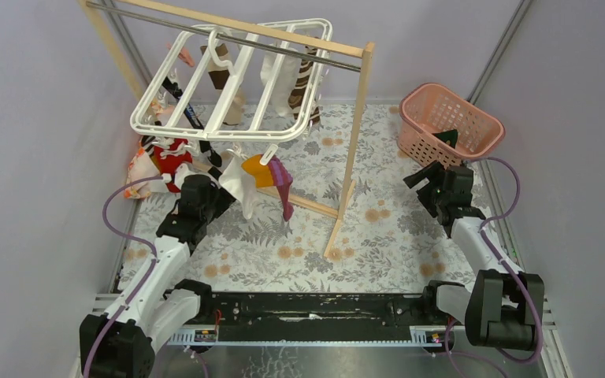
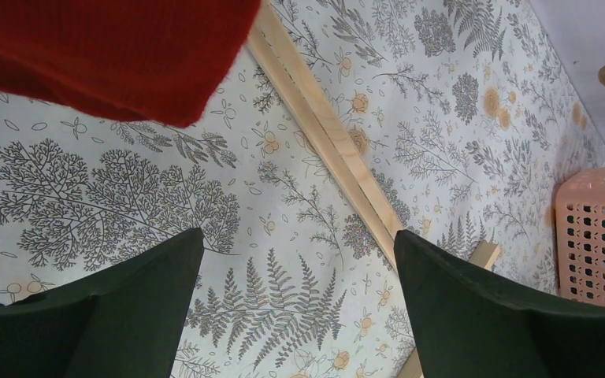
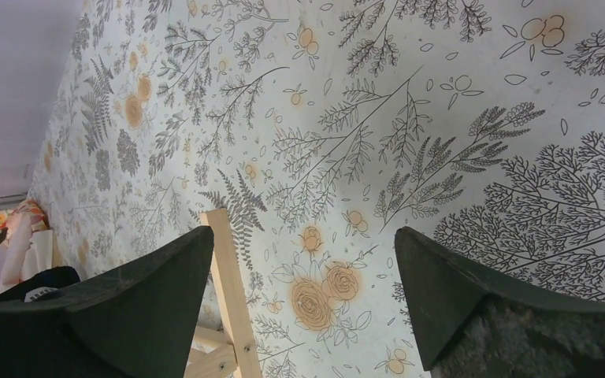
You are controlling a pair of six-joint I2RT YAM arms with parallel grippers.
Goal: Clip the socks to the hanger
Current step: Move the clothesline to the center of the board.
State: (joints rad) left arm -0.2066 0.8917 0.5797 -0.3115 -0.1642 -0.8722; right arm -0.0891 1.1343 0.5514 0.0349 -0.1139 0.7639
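The white hanger (image 1: 228,87) hangs by its hook from the rod of a wooden rack. Several socks hang from its clips: red (image 1: 172,157), white (image 1: 238,187), orange (image 1: 257,170), purple (image 1: 283,186), black (image 1: 187,108) and brown-striped (image 1: 304,83). My left gripper (image 1: 214,193) is open and empty just below the red and white socks. In the left wrist view (image 2: 299,236) the red sock (image 2: 110,47) hangs above the jaws. My right gripper (image 1: 424,178) is open and empty above the mat beside the basket, and its wrist view (image 3: 303,236) shows mat and a wooden bar of the rack's foot between the jaws.
A pink lattice basket (image 1: 449,118) at the back right holds a dark sock (image 1: 447,138). The wooden rack's post (image 1: 353,150) and base bar (image 2: 339,150) cross the mat, and its foot (image 3: 228,291) lies near my right gripper. An orange-and-white patterned cloth (image 1: 138,169) lies at the left wall.
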